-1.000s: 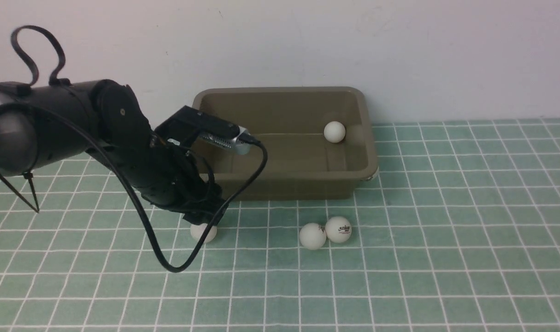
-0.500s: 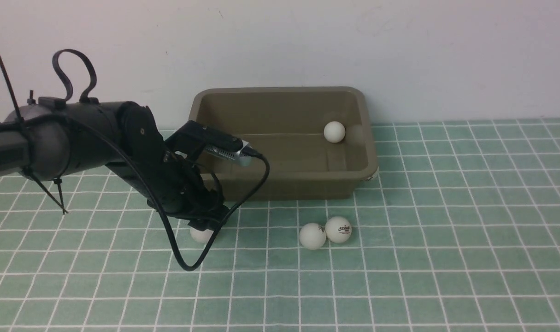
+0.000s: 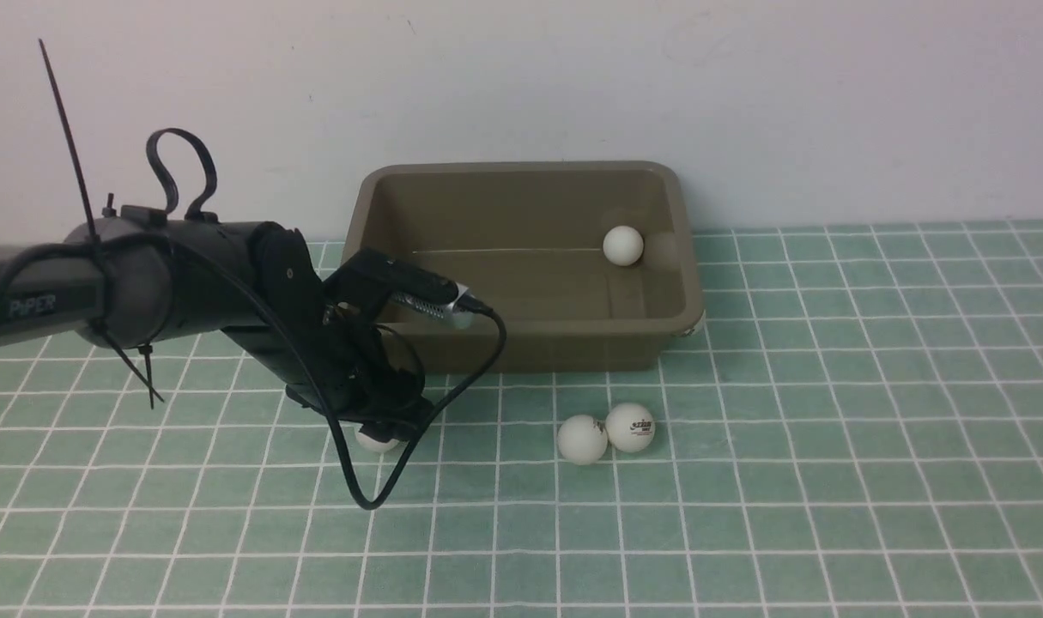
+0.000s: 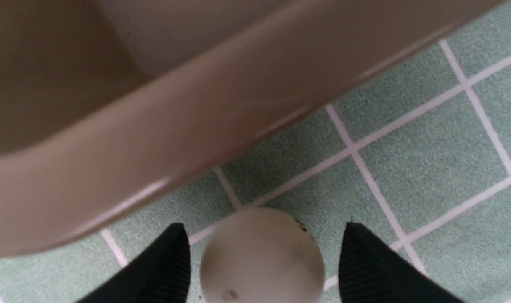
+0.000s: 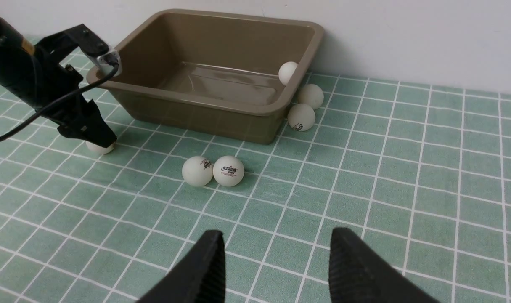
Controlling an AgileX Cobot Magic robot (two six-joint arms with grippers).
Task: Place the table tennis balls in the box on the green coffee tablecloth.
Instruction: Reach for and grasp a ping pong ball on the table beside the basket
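The olive-brown box (image 3: 521, 167) stands on the green coffee tablecloth (image 3: 830, 429) against the wall, with one table tennis ball (image 3: 622, 245) inside at its right end. Two balls (image 3: 582, 439) (image 3: 630, 427) touch each other on the cloth in front of the box. My left gripper (image 3: 382, 425) is down at the box's front left corner, open, straddling another ball (image 4: 261, 256). A narrow gap shows between that ball and each finger (image 4: 171, 265). My right gripper (image 5: 276, 232) hangs open over bare cloth, nothing between its fingers.
Two more balls (image 5: 310, 96) (image 5: 301, 117) lie on the cloth beside the box's right wall. The box wall (image 4: 196, 118) is close behind the left fingertips. A white wall runs along the back edge. A black cable (image 3: 375, 498) loops down from the left wrist.
My left arm has sunk lower and reached further forward, bringing its fingers down around the ball on the cloth. The balls and the box have not moved.
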